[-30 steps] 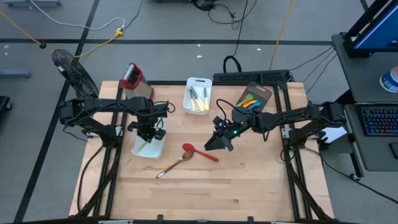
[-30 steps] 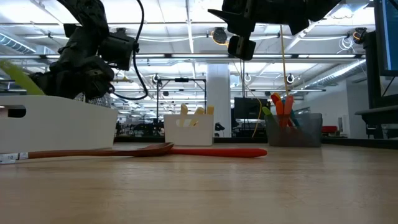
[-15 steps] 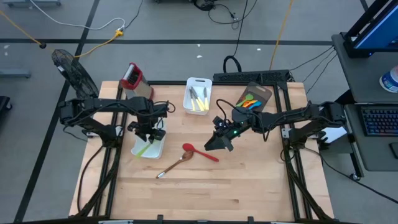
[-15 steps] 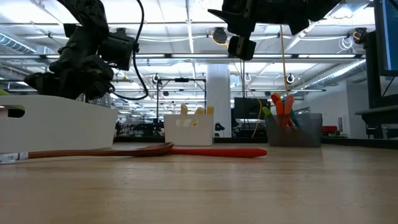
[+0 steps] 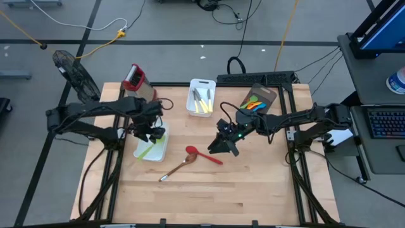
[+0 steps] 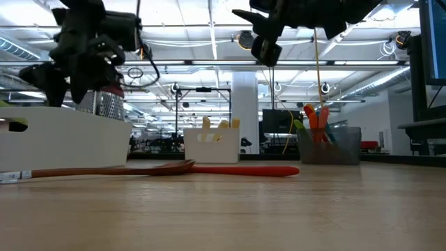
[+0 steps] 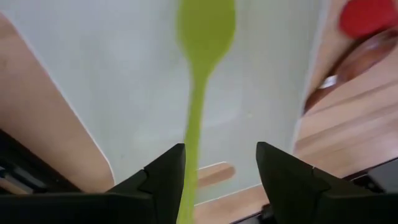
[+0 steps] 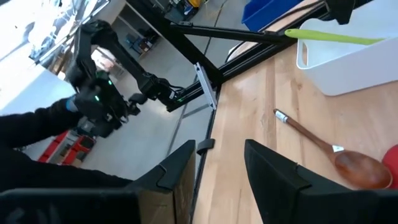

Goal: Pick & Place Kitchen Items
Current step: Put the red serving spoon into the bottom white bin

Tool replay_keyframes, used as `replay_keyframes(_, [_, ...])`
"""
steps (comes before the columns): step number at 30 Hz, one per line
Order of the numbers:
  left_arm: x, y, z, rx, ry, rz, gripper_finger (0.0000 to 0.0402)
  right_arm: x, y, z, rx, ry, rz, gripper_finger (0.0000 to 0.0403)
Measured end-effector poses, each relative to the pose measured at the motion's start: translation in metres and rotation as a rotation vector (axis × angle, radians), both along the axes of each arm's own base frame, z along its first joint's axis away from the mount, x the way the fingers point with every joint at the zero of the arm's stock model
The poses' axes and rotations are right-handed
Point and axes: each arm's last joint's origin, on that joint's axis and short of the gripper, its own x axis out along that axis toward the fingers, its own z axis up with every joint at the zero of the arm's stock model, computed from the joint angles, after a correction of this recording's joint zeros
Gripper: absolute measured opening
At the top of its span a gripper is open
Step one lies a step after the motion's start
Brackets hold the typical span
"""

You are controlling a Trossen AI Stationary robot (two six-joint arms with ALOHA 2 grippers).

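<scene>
Lying loose on the pale wooden worktop (image 5: 253, 183) are the two pieces you have yet to deal with: a brown wooden spoon with a white label round its handle (image 5: 176, 169) end and a glossy red plastic spoon (image 5: 203, 155). Their bowls touch or overlap near the middle of the worktop, the wooden handle running toward the near edge and the red one toward the right arm.

A slim lime-green plastic spoon (image 7: 198, 87) lies loose in the white rectangular bin (image 5: 159, 151) on the left. The left gripper (image 7: 219, 171) hangs just above it with its jaws parted and the spoon's handle still between them.

The right gripper (image 5: 226, 144) hovers beside the red spoon's handle end, jaws part-way open and empty, as its own wrist view shows.

Expect both spoons to be light and rigid, so they should need little squeeze. The red one looks smooth and may slip or spin in the jaws; take it across the handle near mid-length rather than at the rounded bowl. The wooden spoon should give better friction. Its thin handle lies flat on the worktop, so you will likely have to bring the fingertips right down to the surface. Since the bowls touch, lifting one may nudge the other.
</scene>
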Motion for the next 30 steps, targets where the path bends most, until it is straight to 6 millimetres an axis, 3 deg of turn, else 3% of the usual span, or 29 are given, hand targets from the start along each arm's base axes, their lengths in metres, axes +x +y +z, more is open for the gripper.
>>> replay_keyframes(8, [-0.027,-0.011,0.035,0.183,-0.196,0.115,0.0202,0.000,-0.003,0.000,-0.033,-0.023,-0.007,0.0130])
replay_keyframes(16, [-0.049,-0.022,0.077,0.459,-0.628,0.170,0.0196,0.000,-0.010,0.001,-0.035,-0.034,-0.032,0.0130])
replay_keyframes(23, [-0.066,-0.029,0.104,0.679,-0.928,0.080,0.0199,0.003,-0.014,0.006,-0.072,-0.092,-0.144,0.0130])
replay_keyframes(30, [-0.080,-0.032,0.111,0.885,-0.995,-0.030,0.0198,0.004,-0.010,0.005,-0.182,-0.131,-0.191,0.0130])
